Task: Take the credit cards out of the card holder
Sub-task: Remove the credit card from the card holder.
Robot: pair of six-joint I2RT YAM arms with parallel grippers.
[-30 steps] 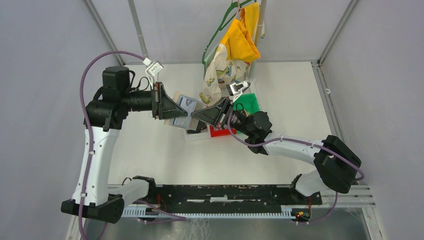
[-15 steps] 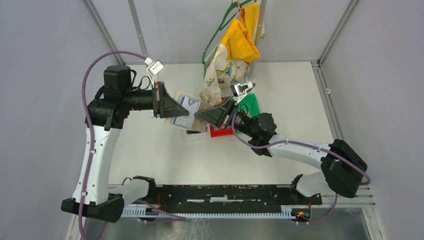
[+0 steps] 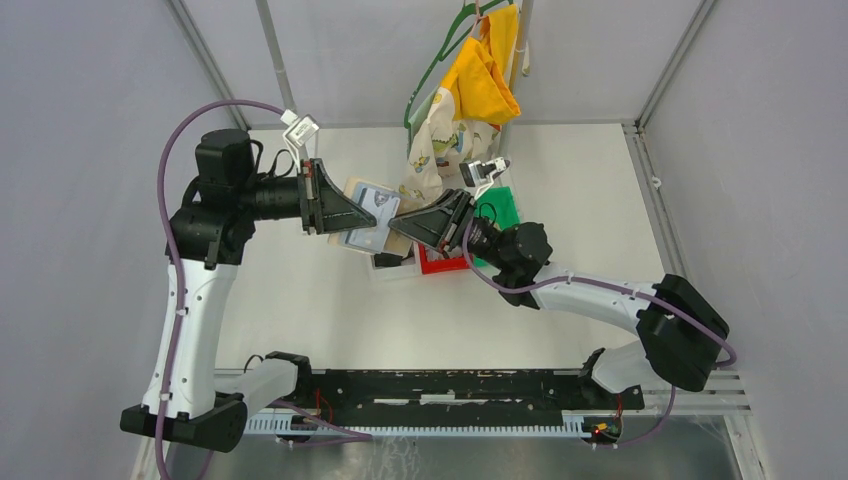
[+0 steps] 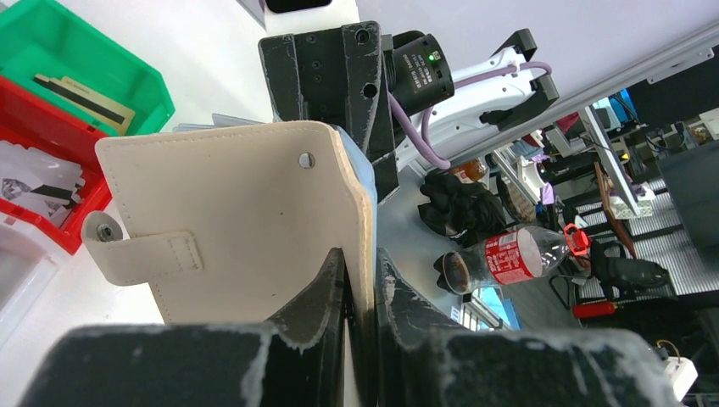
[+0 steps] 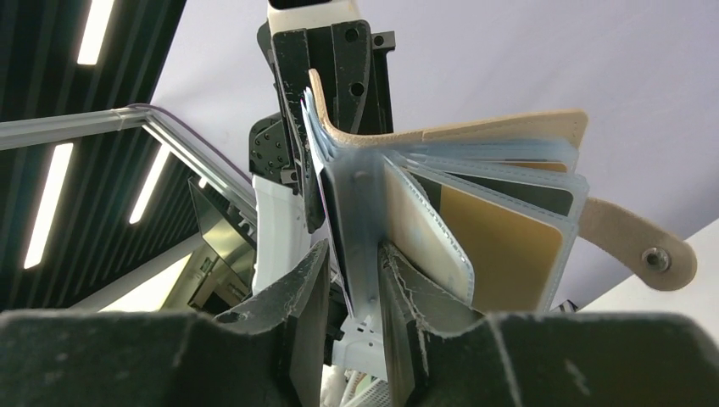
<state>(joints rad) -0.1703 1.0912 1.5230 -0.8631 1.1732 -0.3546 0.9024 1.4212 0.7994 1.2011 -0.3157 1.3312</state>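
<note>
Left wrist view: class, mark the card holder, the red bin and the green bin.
card holder point(image 4: 246, 212), left wrist view, tan outer cover.
red bin point(image 4: 34, 119), left wrist view, far wall.
green bin point(image 4: 134, 85), left wrist view, side wall.

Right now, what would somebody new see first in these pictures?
Most likely the tan card holder, held up in the air over the middle of the table: the left gripper pinches its cover while the right gripper has its fingers either side of the clear sleeves. Next, the yellow cloth hanging at the back.
</note>
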